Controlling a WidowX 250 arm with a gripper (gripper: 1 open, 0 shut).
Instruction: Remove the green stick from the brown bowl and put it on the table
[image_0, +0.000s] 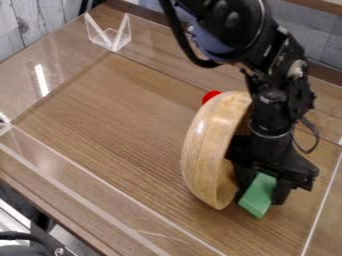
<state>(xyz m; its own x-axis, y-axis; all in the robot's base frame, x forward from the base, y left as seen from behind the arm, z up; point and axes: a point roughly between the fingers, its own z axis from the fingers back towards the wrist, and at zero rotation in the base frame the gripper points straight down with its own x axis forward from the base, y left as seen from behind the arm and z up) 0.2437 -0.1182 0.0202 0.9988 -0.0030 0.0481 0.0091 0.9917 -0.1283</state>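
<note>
The brown bowl (214, 150) stands tipped up on its rim on the right side of the table (107, 120), its opening turned toward the arm. My gripper (271, 183) reaches down just right of the bowl, pressed against its rim. Its black fingers are closed on the top of the green stick (258, 198). The stick hangs outside the bowl, at its lower right, with its lower end at or just above the tabletop.
A red toy (210, 98) peeks out behind the bowl's upper edge. Clear acrylic walls (40, 75) ring the table, and the right wall is close to the gripper. A clear folded stand (107, 32) sits at the back left.
</note>
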